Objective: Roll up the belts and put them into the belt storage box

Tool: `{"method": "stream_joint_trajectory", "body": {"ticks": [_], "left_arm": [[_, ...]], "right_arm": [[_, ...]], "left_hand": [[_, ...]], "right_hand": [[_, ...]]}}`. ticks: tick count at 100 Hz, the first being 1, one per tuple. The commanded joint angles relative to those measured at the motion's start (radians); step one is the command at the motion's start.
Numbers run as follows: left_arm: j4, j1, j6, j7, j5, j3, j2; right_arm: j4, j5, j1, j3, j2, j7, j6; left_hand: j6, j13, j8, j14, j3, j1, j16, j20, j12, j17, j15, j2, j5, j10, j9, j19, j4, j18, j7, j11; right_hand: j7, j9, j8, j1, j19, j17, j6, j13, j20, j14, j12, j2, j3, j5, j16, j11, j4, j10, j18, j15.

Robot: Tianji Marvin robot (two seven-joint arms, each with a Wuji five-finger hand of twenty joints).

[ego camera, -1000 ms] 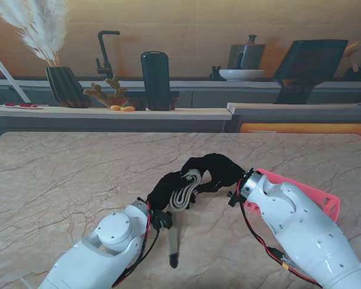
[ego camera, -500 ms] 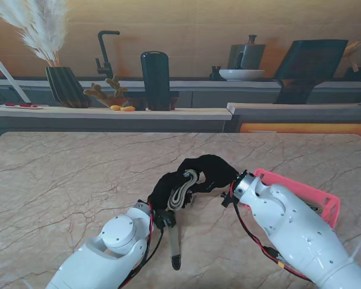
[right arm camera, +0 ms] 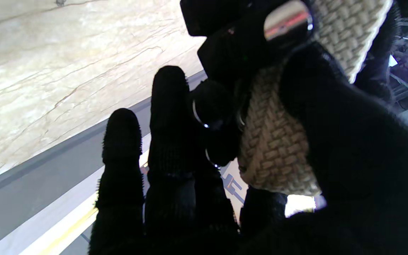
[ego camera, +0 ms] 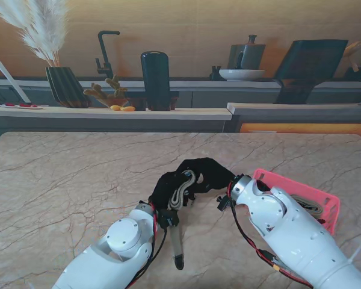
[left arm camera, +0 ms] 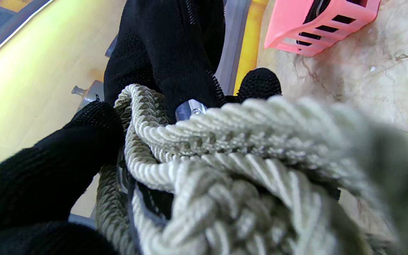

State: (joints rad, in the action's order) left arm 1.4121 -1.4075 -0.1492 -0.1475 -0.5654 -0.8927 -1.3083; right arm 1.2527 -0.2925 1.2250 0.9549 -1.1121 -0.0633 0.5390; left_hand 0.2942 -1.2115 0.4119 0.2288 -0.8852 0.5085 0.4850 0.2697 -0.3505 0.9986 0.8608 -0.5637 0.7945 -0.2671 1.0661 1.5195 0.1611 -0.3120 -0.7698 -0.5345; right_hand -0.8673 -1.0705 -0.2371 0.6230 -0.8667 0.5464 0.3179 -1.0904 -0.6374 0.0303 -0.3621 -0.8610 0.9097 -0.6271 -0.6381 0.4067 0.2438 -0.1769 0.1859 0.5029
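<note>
Marble table (ego camera: 66, 174), kitchen counter backdrop. Nearest me: belt tail end (ego camera: 177, 250) hanging from the left hand. Mid-table: left hand (ego camera: 163, 191) and right hand (ego camera: 207, 171), black-gloved, both clenched around the partly coiled woven belt (ego camera: 183, 189). Right, beside the right arm: pink belt storage box (ego camera: 316, 201), one rolled belt (ego camera: 304, 203) inside.

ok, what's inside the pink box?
A rolled belt shows at the pink box's far end, and dark coils through its slots in the left wrist view. The right arm covers the rest.
</note>
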Motion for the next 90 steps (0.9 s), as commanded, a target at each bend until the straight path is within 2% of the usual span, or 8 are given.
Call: {"method": "stream_joint_trajectory", "body": {"ticks": [1, 25, 42, 55, 60, 61, 68, 90], "left_arm": [[0.036, 0.017, -0.011, 0.004, -0.006, -0.001, -0.023], [0.026, 0.020, -0.029, -0.093, 0.058, 0.018, -0.043], [0.019, 0.020, -0.024, -0.086, 0.091, 0.008, -0.036], [0.017, 0.019, -0.001, -0.021, 0.090, -0.011, -0.017], [0.016, 0.019, 0.010, 0.017, 0.080, -0.019, -0.008], [0.015, 0.019, 0.012, 0.024, 0.077, -0.020, -0.007], [0.016, 0.017, 0.031, 0.075, 0.048, -0.031, 0.003], [0.010, 0.019, 0.051, 0.142, 0.004, -0.041, 0.013]], "right_arm": [[0.019, -0.033, 0.032, -0.023, -0.015, 0.004, 0.013], [0.039, -0.010, 0.049, -0.012, -0.024, 0.024, -0.016], [0.081, -0.034, 0.078, 0.030, -0.022, 0.042, -0.041], [0.131, -0.020, 0.101, 0.072, -0.013, 0.010, -0.067], [0.146, -0.019, 0.105, 0.085, -0.009, -0.004, -0.072], [0.149, -0.020, 0.105, 0.087, -0.008, -0.006, -0.072], [0.166, -0.039, 0.108, 0.103, 0.000, -0.021, -0.073], [0.208, -0.051, 0.104, 0.138, 0.023, -0.103, -0.083]], "left_hand": [[-0.121, 0.002, -0.014, -0.002, -0.007, 0.035, -0.009, -0.018, 0.010, 0.005, -0.013, 0.065, -0.038, 0.011, 0.002, -0.001, -0.013, -0.006, 0.120, 0.023], [-0.170, 0.064, -0.004, 0.005, -0.009, -0.086, 0.030, -0.031, -0.025, -0.009, 0.036, -0.062, -0.131, 0.052, -0.052, -0.031, 0.010, -0.021, 0.125, -0.030], [-0.211, 0.329, -0.003, 0.043, 0.215, -0.052, 0.089, 0.114, -0.039, -0.306, -0.105, 0.015, -0.290, 0.091, -0.235, -0.220, -0.011, -0.045, 0.256, 0.082], [-0.215, 0.471, 0.010, 0.050, 0.405, 0.014, 0.062, 0.191, -0.036, -0.540, -0.257, 0.110, -0.287, 0.087, -0.276, -0.421, -0.042, -0.055, 0.303, 0.142], [-0.215, 0.491, 0.024, 0.061, 0.511, 0.056, 0.062, 0.214, -0.034, -0.596, -0.282, 0.168, -0.256, 0.084, -0.265, -0.461, -0.055, -0.069, 0.312, 0.157], [-0.214, 0.491, 0.029, 0.065, 0.604, 0.098, 0.062, 0.223, -0.036, -0.602, -0.284, 0.201, -0.248, 0.081, -0.260, -0.464, -0.068, -0.074, 0.321, 0.161], [-0.204, 0.482, 0.037, 0.080, 0.879, 0.237, 0.062, 0.239, -0.036, -0.612, -0.281, 0.317, -0.213, 0.061, -0.234, -0.458, -0.104, -0.078, 0.336, 0.165], [-0.169, 0.377, 0.058, 0.108, 0.900, 0.274, 0.077, 0.283, -0.055, -0.506, -0.157, 0.330, -0.115, 0.037, -0.117, -0.327, -0.114, -0.085, 0.294, 0.098]], "right_hand": [[-0.177, -0.132, -0.029, 0.040, -0.008, -0.010, 0.046, 0.018, -0.023, -0.052, 0.014, 0.137, 0.019, -0.172, 0.002, 0.075, -0.015, 0.204, 0.013, 0.010], [-0.219, -0.198, -0.002, 0.073, -0.006, -0.022, 0.034, -0.004, -0.028, -0.030, 0.008, 0.151, 0.038, -0.265, -0.022, 0.100, -0.026, 0.191, 0.040, 0.056], [-0.224, -0.200, -0.011, 0.062, 0.006, -0.044, 0.048, 0.005, -0.025, -0.028, 0.008, 0.137, 0.070, -0.273, -0.022, 0.102, -0.034, 0.194, 0.062, 0.057], [-0.224, -0.199, -0.015, 0.065, 0.013, -0.053, 0.044, 0.015, -0.021, -0.023, 0.007, 0.136, 0.072, -0.271, -0.018, 0.102, -0.037, 0.190, 0.064, 0.050], [-0.223, -0.197, -0.017, 0.066, 0.015, -0.055, 0.042, 0.018, -0.020, -0.020, 0.006, 0.136, 0.071, -0.271, -0.017, 0.101, -0.038, 0.187, 0.065, 0.047], [-0.223, -0.197, -0.017, 0.068, 0.015, -0.055, 0.041, 0.018, -0.020, -0.020, 0.006, 0.136, 0.071, -0.272, -0.017, 0.101, -0.038, 0.187, 0.065, 0.047], [-0.221, -0.198, -0.018, 0.068, 0.014, -0.053, 0.042, 0.018, -0.020, -0.020, 0.005, 0.134, 0.069, -0.271, -0.016, 0.101, -0.041, 0.187, 0.064, 0.046], [-0.215, -0.197, -0.023, 0.073, 0.014, -0.054, 0.027, 0.020, -0.019, -0.015, 0.003, 0.131, 0.067, -0.274, -0.014, 0.099, -0.048, 0.182, 0.068, 0.045]]}}
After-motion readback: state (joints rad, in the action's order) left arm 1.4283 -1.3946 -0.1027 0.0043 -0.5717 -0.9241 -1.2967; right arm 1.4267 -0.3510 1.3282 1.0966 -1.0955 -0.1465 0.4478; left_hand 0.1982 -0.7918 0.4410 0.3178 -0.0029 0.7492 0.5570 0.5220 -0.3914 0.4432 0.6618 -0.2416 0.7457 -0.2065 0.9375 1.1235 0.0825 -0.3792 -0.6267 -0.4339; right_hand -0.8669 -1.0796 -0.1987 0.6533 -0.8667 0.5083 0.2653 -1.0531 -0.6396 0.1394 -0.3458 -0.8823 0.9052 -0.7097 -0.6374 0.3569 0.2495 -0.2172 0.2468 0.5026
